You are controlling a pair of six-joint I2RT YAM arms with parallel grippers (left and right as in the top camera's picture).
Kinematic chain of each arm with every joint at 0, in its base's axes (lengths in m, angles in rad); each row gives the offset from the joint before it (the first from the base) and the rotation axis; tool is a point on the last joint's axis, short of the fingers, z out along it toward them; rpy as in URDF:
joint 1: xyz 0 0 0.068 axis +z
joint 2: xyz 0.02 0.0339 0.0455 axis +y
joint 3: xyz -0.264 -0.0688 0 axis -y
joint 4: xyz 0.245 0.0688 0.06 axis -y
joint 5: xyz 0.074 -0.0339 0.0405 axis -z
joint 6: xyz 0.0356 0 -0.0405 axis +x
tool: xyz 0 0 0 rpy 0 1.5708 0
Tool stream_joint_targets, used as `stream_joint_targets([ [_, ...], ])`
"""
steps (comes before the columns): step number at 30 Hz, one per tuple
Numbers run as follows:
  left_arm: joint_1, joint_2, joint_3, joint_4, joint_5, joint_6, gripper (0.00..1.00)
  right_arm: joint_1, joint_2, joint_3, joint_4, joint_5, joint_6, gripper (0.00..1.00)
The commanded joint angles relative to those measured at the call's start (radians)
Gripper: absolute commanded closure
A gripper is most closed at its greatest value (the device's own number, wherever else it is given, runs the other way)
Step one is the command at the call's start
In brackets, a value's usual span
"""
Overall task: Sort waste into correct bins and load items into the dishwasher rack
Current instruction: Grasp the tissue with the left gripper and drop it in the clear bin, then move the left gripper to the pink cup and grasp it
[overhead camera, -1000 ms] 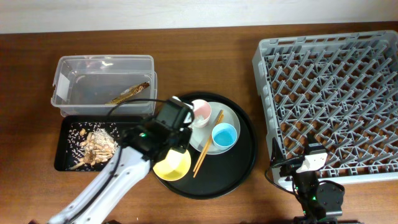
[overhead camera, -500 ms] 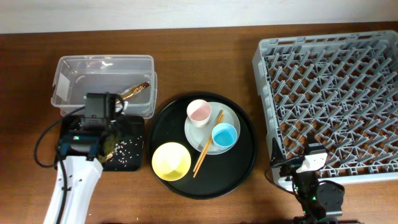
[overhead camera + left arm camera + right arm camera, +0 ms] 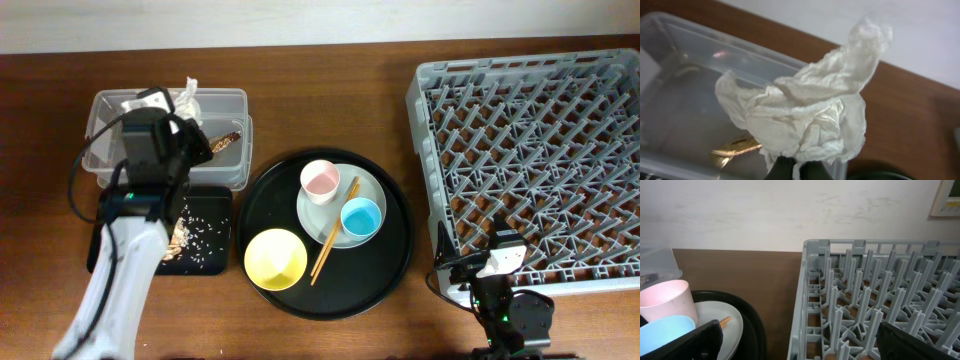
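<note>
My left gripper is shut on the crumpled white napkin and holds it over the clear plastic box, where a brown wrapper lies. The napkin also shows in the overhead view. Beige food scraps lie in the shallow black tray. The pink cup, blue cup and chopsticks sit on the pale plate; the yellow bowl is beside it. My right gripper is open by the grey rack's front left corner.
The plate, cups and bowl rest on a large round black tray at the table's middle. The rack fills the right side. A pale wall runs along the table's far edge.
My left arm has swung from the round tray over the shallow black tray to above the clear box. The white napkin shows in its gripper there. The right arm has not moved.
</note>
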Motion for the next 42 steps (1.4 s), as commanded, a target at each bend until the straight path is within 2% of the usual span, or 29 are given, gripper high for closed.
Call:
stream_joint_targets([
  [1,0.005,0.171,0.005,0.101,0.016,-0.001,0.94,0.003,-0.006,-0.007,-0.001,0.002,0.002,0.01],
  [4,0.005,0.233,0.005,0.161,0.016,0.002,0.67,0.003,-0.006,-0.007,-0.001,0.002,0.002,0.01],
  [6,0.005,0.232,0.006,0.171,0.016,0.002,0.41,0.003,-0.006,-0.007,-0.001,0.001,0.002,0.01],
  [12,0.004,0.178,0.052,0.111,0.046,0.071,0.24,0.003,-0.006,-0.007,-0.001,0.002,0.002,0.01],
  [14,0.004,0.136,0.082,0.023,0.053,0.07,0.24,0.003,-0.006,-0.007,-0.001,0.002,0.002,0.01],
  [15,0.004,0.112,0.097,-0.034,0.085,0.069,0.3,0.003,-0.006,-0.007,-0.001,0.001,0.002,0.01],
  [17,0.004,0.06,0.119,-0.176,0.229,0.066,0.45,0.003,-0.006,-0.007,-0.001,0.002,0.002,0.01],
  [19,0.003,0.008,0.123,-0.34,0.433,0.062,0.5,0.003,-0.006,-0.007,-0.001,0.002,0.002,0.01],
  [20,-0.003,-0.011,0.123,-0.417,0.501,0.062,0.57,0.003,-0.006,-0.007,-0.001,0.002,0.002,0.01],
  [22,-0.03,-0.027,0.123,-0.521,0.536,0.062,0.66,0.003,-0.006,-0.007,-0.001,0.002,0.002,0.01],
  [23,-0.056,-0.029,0.123,-0.555,0.53,0.063,0.66,0.003,-0.006,-0.007,-0.001,0.002,0.002,0.01],
  [25,-0.108,-0.026,0.122,-0.557,0.511,0.063,0.66,0.003,-0.006,-0.007,-0.001,0.002,0.002,0.02],
  [28,-0.201,-0.021,0.122,-0.479,0.48,0.056,0.64,0.003,-0.006,-0.007,-0.001,0.002,0.002,0.01],
  [31,-0.271,-0.021,0.122,-0.402,0.319,-0.046,0.64,0.003,-0.006,-0.007,-0.001,0.002,0.002,0.01],
  [33,-0.312,-0.019,0.122,-0.359,0.24,-0.055,0.64,0.003,-0.006,-0.007,-0.001,0.002,0.002,0.01],
  [35,-0.343,-0.012,0.122,-0.333,0.195,-0.068,0.57,0.003,-0.006,-0.007,-0.001,0.002,0.002,0.01],
  [37,-0.378,0.015,0.122,-0.309,0.146,-0.092,0.55,0.003,-0.006,-0.007,-0.001,0.002,0.002,0.01],
  [42,-0.41,0.097,0.122,-0.266,0.122,-0.112,0.55,0.003,-0.006,-0.007,-0.001,0.002,0.002,0.01],
])
